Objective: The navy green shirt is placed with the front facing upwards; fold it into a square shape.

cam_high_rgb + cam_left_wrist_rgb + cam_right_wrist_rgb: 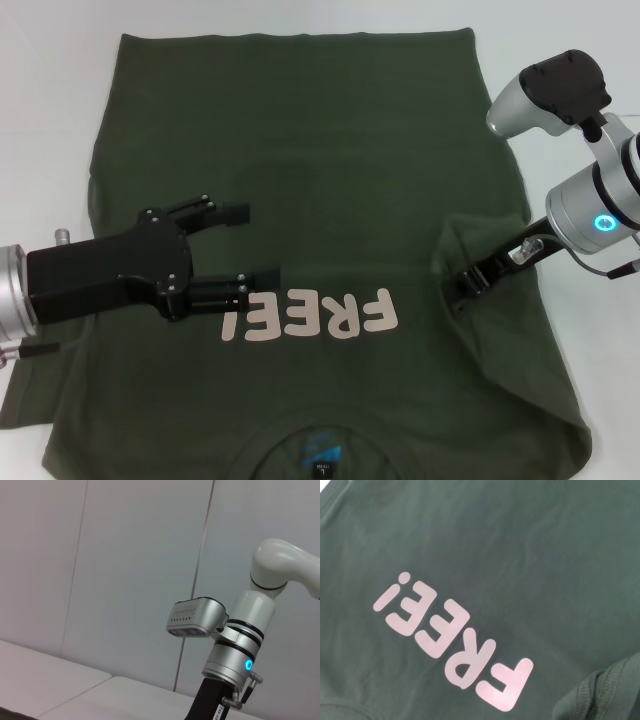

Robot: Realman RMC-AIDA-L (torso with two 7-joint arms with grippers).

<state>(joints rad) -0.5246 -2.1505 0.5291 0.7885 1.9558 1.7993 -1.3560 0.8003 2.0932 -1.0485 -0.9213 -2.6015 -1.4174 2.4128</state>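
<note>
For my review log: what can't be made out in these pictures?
- Head view: right claw tips are buried in a bunched shirt fold; grip unreadable.
- Head view: collar and neck label cut by the bottom edge.
- Left wrist view: shows wall, white table top and the right arm; open left claw absent.

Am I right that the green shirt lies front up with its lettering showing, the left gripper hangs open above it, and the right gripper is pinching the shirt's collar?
Not quite. The right gripper pinches the shirt at the folded-in sleeve edge on the robot's right side, not the collar, which lies untouched at the near edge, as the head view shows. The rest holds: the lettering faces up and the left gripper is open above it.
</note>
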